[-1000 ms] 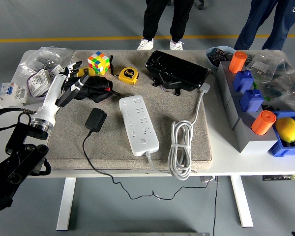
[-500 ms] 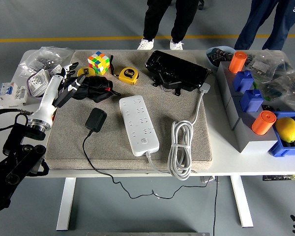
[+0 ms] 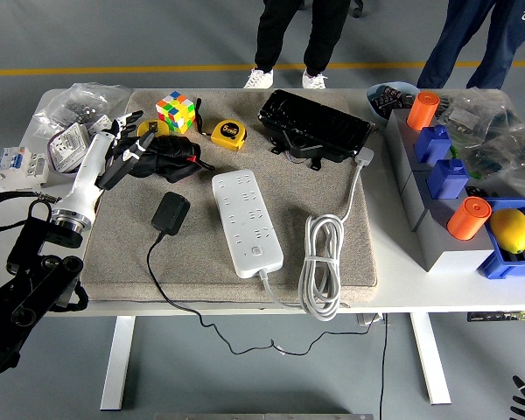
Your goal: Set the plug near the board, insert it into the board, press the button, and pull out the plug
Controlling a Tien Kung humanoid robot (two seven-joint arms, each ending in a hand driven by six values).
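At far right, a blue bin (image 3: 499,262) holds a lemon (image 3: 511,230) (yellow).

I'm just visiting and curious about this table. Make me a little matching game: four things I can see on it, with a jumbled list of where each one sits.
Things:
1. black plug
2. white power strip
3. lemon
4. puzzle cube

Places:
A. in a blue bin at the right edge
B. far end of the mat, beside the yellow tape measure
C. middle of the mat
D. on the mat, just left of the strip

Pairs: 1-D, 2-C, 3-A, 4-B
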